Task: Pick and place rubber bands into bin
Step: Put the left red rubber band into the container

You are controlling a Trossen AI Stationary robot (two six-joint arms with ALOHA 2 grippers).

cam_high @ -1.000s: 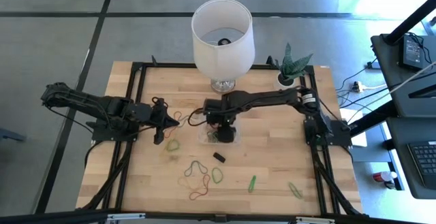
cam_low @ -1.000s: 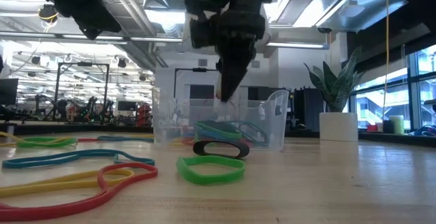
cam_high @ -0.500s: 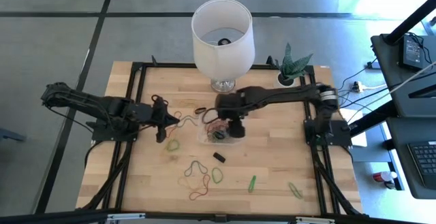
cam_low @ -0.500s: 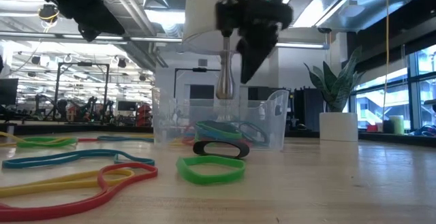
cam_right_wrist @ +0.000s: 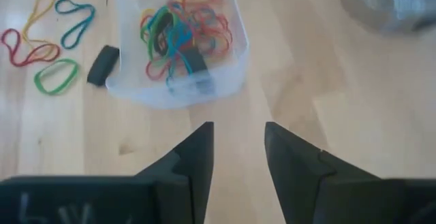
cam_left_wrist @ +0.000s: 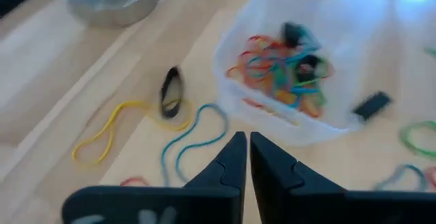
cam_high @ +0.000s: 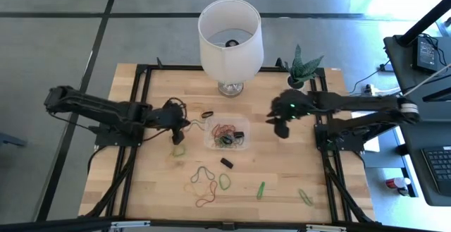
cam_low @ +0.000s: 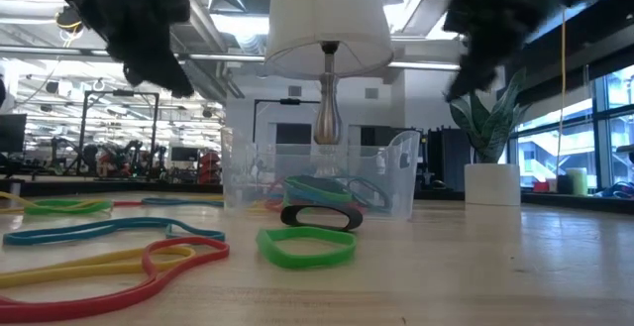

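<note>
Bin (cam_high: pixel 227 133) of rubber bands (cam_right_wrist: pixel 180 37) left of right gripper (cam_high: pixel 281 125), parted, empty; left gripper (cam_high: pixel 180 124) clenched, empty.

Two dark jointed arms, black cables — wedge-shaped fingers (cam_right_wrist: pixel 197 159)

Overhead looks straight down, low looks level across the table (cam_high: pixel 282 161) — both share the bin (cam_high: pixel 227 135).

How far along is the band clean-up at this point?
Partly done. The bin already holds a heap of rubber bands. Nothing is in hand: the right gripper is open and empty beside the bin, the left gripper is nearly shut and empty over loose bands. More loose ones lie on the table.
</note>
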